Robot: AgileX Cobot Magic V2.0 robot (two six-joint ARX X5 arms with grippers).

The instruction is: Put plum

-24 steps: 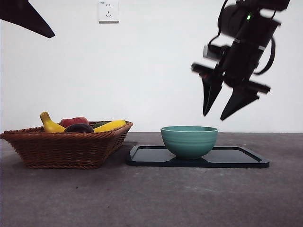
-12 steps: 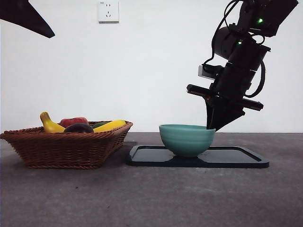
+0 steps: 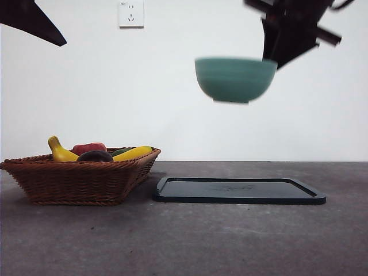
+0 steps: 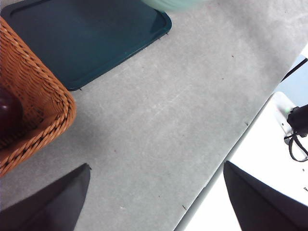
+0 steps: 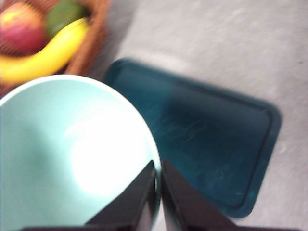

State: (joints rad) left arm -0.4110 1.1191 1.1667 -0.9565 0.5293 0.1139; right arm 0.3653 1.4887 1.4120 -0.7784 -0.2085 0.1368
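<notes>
The plum point(image 3: 95, 156) is a dark round fruit lying in the wicker basket point(image 3: 80, 181) at the left; the left wrist view shows it point(image 4: 6, 117) just inside the basket's wall point(image 4: 36, 94). My right gripper point(image 3: 271, 58) is high at the upper right, shut on the rim of a teal bowl point(image 3: 234, 79) that hangs in the air. In the right wrist view, the shut jaws point(image 5: 158, 169) pinch the bowl's edge point(image 5: 62, 159). My left gripper point(image 4: 154, 166) is open over bare table beside the basket, and shows only as a black tip point(image 3: 34, 23) at the top left.
A dark tray point(image 3: 238, 191) lies bare on the table right of the basket, below the bowl. The basket also holds yellow bananas point(image 3: 133, 152), a red apple point(image 3: 89, 147) and a green fruit point(image 5: 65, 14). A wall socket point(image 3: 131, 12) sits behind.
The right gripper came down to the bowl on the tray, shut on its rim and lifted it high into the air. The left arm has not moved.
</notes>
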